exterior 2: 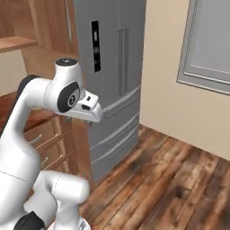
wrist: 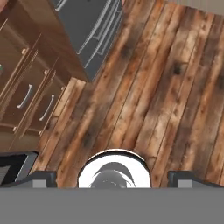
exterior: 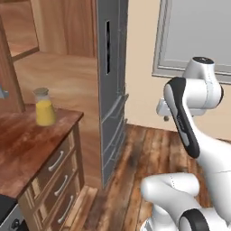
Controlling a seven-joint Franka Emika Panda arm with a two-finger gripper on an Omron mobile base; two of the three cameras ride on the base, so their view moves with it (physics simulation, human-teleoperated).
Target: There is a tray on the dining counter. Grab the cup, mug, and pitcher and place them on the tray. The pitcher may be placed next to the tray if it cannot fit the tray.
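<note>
The pitcher [exterior: 44, 107], clear glass with a yellow-orange lower body, stands upright near the far corner of a narrow wood countertop [exterior: 27, 144] beside a black stovetop [exterior: 5, 206]. My gripper [wrist: 113, 178] hangs well to the right of the pitcher, over the plank floor, pointing down. It is open, its fingertips [wrist: 43, 177] wide apart with nothing between them. The hand [exterior 2: 87, 110] shows at the end of the folded arm. The tray, dining counter, cup and mug are out of view.
A tall grey fridge [exterior: 113, 90] stands just past the countertop's end. Drawers with metal handles [exterior: 56, 180] face me below the countertop. Wood plank floor [exterior 2: 170, 179] spreads to the right, bounded by a beige wall with a window [exterior 2: 211, 40].
</note>
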